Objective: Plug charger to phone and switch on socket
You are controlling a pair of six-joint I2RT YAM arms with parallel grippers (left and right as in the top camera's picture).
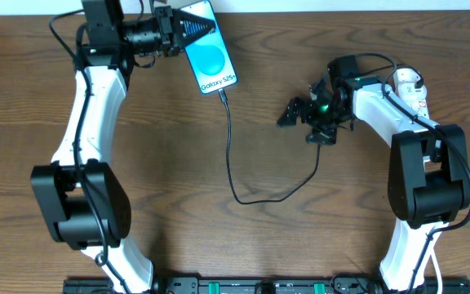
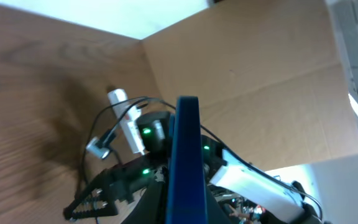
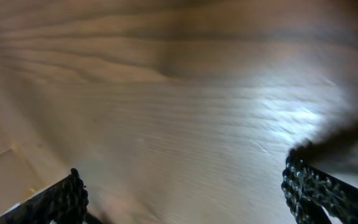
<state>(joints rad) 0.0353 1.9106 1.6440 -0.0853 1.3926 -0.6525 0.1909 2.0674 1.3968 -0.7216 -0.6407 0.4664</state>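
Note:
The phone (image 1: 208,55), its blue screen reading "Galaxy S25", is lifted at the back of the table with my left gripper (image 1: 178,29) shut on its top end. The left wrist view shows the phone (image 2: 187,155) edge-on between the jaws. The charger (image 1: 230,147), a thin black cable, meets the phone's lower edge, loops across the table and ends under my right gripper (image 1: 304,124). Its plug head is hidden there. That gripper (image 3: 191,199) stands wide open over bare wood, holding nothing. The white socket (image 1: 410,86) lies at the far right, partly behind the right arm.
A cardboard wall (image 2: 260,81) stands beyond the table's left edge. The right arm (image 1: 419,163) crosses the right side of the table, and the left arm (image 1: 84,122) runs down the left side. The cable's loop lies across the middle.

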